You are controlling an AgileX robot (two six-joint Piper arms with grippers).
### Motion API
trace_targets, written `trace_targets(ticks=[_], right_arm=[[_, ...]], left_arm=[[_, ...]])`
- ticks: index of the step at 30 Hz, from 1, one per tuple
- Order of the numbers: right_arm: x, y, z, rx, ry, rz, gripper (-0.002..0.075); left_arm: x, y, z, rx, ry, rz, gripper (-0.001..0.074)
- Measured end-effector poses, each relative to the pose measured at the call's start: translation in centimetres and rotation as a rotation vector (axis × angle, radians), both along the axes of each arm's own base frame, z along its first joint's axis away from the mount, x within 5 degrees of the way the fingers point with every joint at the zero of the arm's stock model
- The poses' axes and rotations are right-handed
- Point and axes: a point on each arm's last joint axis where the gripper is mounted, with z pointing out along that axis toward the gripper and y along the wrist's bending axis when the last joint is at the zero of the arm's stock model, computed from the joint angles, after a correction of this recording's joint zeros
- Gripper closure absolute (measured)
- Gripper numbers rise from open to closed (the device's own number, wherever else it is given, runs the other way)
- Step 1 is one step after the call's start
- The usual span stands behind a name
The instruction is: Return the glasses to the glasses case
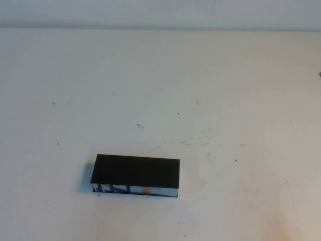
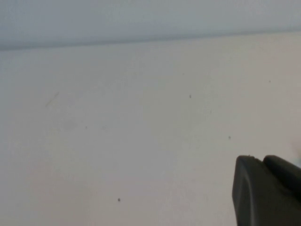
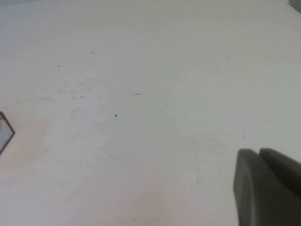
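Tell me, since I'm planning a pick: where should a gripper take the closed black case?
Probably across the glasses case's short width, descending from above: it lies flat, lid shut. Left gripper and right gripper, shut, are away from it.

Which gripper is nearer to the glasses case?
Probably right. The right gripper, shut, hangs over the table with a corner of the glasses case in its view; the left gripper sees only table. Neither shows overhead.
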Motion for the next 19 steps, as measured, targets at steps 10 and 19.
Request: trace_targets(ticks=[10,19], right_arm=[[0.0,0.01,0.0,0.002,0.0,0.0,0.0739],[0.0,0.01,0.0,0.004,0.0,0.0,0.0739]], left_arm=[[-0.29,0.26,-1.27,0.008,0.141,0.043,0.0736],[-0.29,0.27,-1.27,0.009,0.141,0.044,0.0736]])
